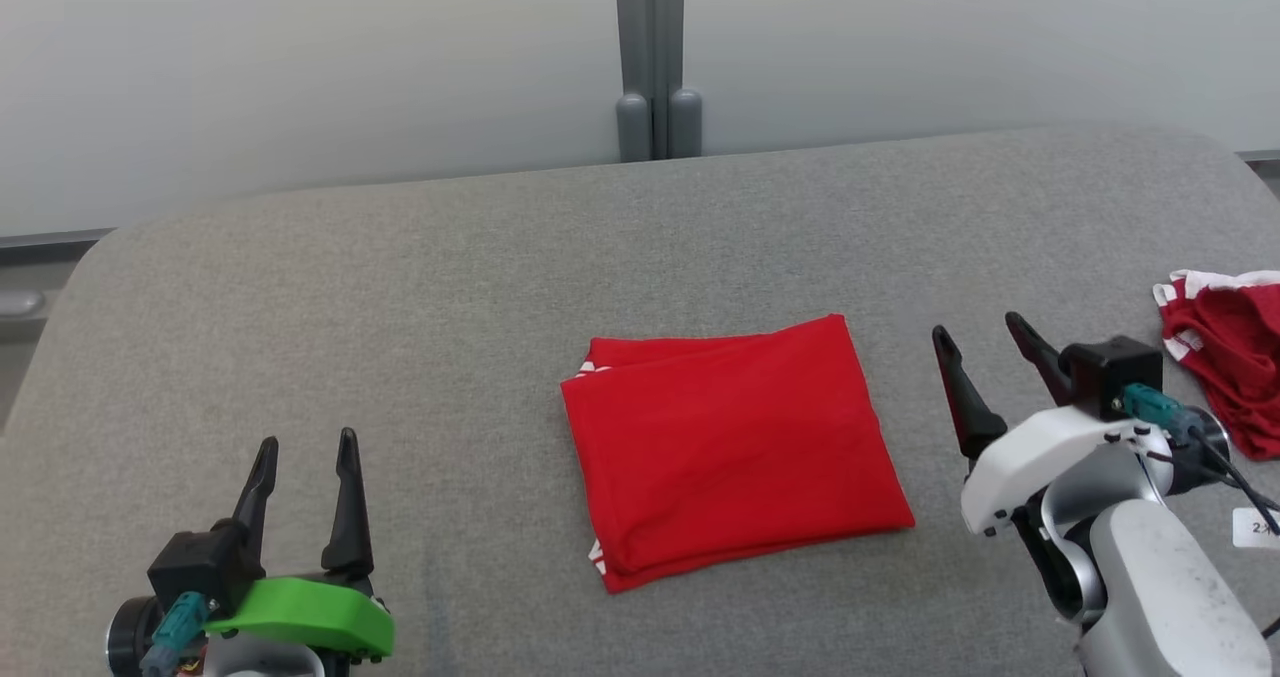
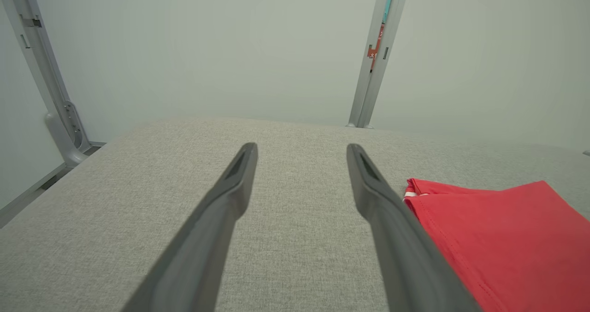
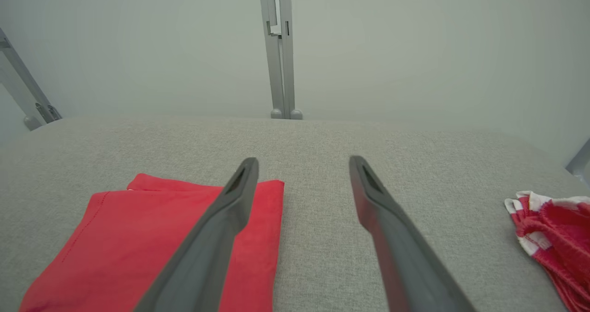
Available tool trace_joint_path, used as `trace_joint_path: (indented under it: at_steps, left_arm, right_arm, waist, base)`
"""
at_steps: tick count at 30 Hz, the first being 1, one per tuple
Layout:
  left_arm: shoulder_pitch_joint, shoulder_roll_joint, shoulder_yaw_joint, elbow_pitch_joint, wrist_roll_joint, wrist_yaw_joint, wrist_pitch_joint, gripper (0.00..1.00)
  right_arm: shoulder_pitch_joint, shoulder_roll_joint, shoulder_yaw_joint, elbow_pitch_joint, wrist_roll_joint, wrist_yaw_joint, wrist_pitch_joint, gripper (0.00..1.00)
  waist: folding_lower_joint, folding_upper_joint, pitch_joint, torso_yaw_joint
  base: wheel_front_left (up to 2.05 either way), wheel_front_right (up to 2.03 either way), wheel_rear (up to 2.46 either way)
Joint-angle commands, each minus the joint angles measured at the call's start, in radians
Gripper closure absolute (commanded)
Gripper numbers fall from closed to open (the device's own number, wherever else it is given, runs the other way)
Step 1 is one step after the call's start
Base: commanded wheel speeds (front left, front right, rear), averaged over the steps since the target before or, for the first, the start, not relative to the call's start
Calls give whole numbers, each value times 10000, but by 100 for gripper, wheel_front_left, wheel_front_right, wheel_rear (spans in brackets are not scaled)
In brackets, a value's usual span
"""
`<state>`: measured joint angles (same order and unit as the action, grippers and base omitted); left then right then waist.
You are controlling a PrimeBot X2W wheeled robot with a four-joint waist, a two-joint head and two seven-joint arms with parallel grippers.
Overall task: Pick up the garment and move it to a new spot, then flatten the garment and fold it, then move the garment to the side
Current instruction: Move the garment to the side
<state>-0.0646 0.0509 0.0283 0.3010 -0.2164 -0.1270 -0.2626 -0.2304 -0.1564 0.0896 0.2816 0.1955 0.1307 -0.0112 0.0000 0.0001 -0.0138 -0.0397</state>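
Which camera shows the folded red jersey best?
Head view: the folded red fabric jersey lies whole on the grey padded table. Left wrist view crops it at the frame edge; right wrist view has a dark finger across it.

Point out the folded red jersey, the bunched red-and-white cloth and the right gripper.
folded red jersey (image 1: 735,447), head view, top layer's centre.
bunched red-and-white cloth (image 1: 1235,357), head view, red middle.
right gripper (image 1: 974,325), head view, midway between fingertips.

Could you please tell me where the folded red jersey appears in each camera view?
Head view: folded red jersey, centre of the grey padded surface.
Left wrist view: lower right corner.
Right wrist view: lower left.
Shared landmark: grey upright post behind the surface.
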Motion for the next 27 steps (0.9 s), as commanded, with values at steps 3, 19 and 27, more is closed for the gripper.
trace_joint_path:
  at_steps: [3, 19, 27]
  left_arm:
    - [-197, 19, -90, -129, -1, -21, -21, 0]
    - [-862, 15, -346, -443, 99, -37, -21, 0]
    - [-934, 14, -369, -471, 135, -40, -21, 0]
  right_arm:
    - [-422, -208, 67, 331, 231, -3, 710, 0]
    - [-1926, -597, 960, 3854, 1455, -6, 2992, 0]
    - [-2025, -296, 1995, 5450, 2216, 3, 4476, 100]
  waist:
    - [0, -1, 256, 398]
    - [0, -1, 1559, 1839]
    - [0, -1, 1652, 1723]
  base:
    - [0, 0, 0]
    - [0, 0, 0]
    - [0, 0, 0]
